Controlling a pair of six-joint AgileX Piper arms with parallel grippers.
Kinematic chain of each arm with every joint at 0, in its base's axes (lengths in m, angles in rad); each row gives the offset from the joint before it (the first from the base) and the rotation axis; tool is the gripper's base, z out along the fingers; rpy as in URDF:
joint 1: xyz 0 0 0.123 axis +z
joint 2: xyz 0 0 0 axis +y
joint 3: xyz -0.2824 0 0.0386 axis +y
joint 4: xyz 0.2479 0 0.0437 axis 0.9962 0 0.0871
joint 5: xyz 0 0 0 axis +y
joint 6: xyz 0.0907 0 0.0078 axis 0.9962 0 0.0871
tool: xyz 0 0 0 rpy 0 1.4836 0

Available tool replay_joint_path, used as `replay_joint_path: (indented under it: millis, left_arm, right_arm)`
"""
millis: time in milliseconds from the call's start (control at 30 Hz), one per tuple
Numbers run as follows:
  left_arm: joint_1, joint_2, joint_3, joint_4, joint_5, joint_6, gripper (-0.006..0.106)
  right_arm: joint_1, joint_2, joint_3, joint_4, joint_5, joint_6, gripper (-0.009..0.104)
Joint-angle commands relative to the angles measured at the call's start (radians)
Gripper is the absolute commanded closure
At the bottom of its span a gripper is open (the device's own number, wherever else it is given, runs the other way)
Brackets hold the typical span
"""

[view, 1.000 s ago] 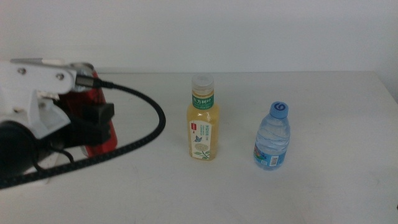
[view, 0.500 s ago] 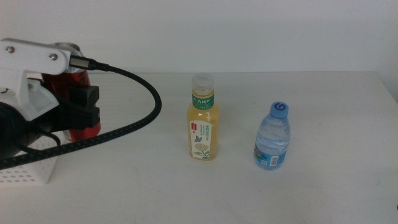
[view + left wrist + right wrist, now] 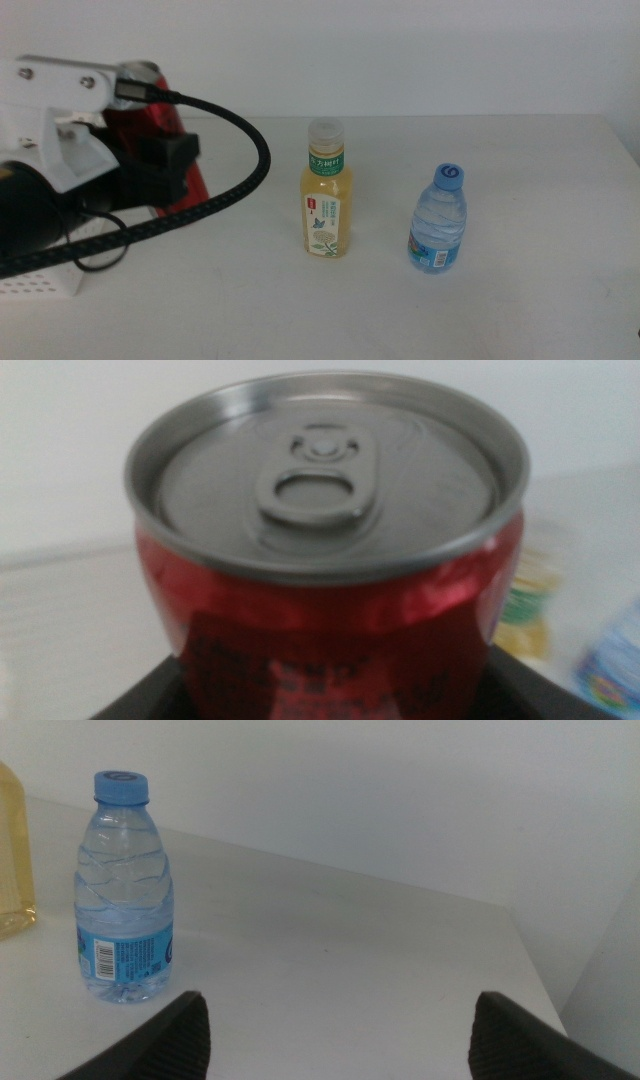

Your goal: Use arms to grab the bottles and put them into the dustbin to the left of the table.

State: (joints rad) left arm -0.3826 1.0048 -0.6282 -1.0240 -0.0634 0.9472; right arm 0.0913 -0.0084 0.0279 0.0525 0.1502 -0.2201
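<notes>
My left gripper [image 3: 150, 178] is at the middle view's left side, shut on a red soda can [image 3: 182, 185] and holding it off the table [image 3: 520, 300]. In the left wrist view the can [image 3: 330, 610] fills the picture, its silver top upward. The white perforated dustbin [image 3: 40, 282] shows low at the left, partly behind the arm. A yellow tea bottle [image 3: 326, 205] stands upright mid-table, with a blue-capped water bottle [image 3: 438, 225] to its right. My right gripper [image 3: 340, 1035] is open, out of the middle view, facing the water bottle [image 3: 125, 905].
A thick black cable [image 3: 240, 185] loops from the left arm toward the tea bottle. The tea bottle's edge [image 3: 12, 850] shows in the right wrist view. The table's right edge [image 3: 540, 980] lies beyond the water bottle.
The left gripper has lifted the can and then shifted a little to the right. The dustbin has come more into sight below it. Both bottles have stayed put.
</notes>
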Motion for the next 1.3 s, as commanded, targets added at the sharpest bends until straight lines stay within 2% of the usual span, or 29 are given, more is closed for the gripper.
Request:
replay_joint_path:
  millis: [0,233,333,367,467,600,733,900,1033,1267]
  left_arm:
    - [0.013,-0.022,-0.056,0.233,0.026,-0.288,0.078]
    - [0.183,0.042,-0.294,0.89,0.506,-0.926,0.078]
    - [0.225,0.085,-0.42,1.062,0.697,-1.064,0.078]
    - [0.239,0.102,-0.454,1.084,0.762,-1.07,0.078]
    - [0.303,0.159,-0.573,1.104,0.906,-1.035,0.078]
    - [0.429,0.262,-0.727,1.079,1.06,-0.957,0.078]
    - [0.535,0.372,-0.892,0.986,1.213,-0.838,0.078]
    - [0.619,0.5,-1.044,0.88,1.242,-0.767,0.078]
    - [0.658,0.6,-1.136,0.89,1.315,-0.745,0.078]
    - [0.688,0.75,-1.212,0.898,1.308,-0.667,0.078]
  right_arm:
    - [-0.005,-0.029,-0.007,-0.01,-0.075,-0.005,0.027]
    - [-0.005,-0.029,-0.007,-0.01,-0.075,-0.005,0.027]
    - [-0.005,-0.029,-0.007,-0.01,-0.075,-0.005,0.027]
    - [-0.005,-0.029,-0.007,-0.01,-0.075,-0.005,0.027]
    - [-0.005,-0.029,-0.007,-0.01,-0.075,-0.005,0.027]
    - [-0.005,-0.029,-0.007,-0.01,-0.075,-0.005,0.027]
    - [-0.005,-0.029,-0.007,-0.01,-0.075,-0.005,0.027]
    - [-0.005,-0.029,-0.007,-0.01,-0.075,-0.005,0.027]
    - [-0.005,-0.029,-0.007,-0.01,-0.075,-0.005,0.027]
    - [-0.005,-0.029,-0.007,-0.01,-0.075,-0.005,0.027]
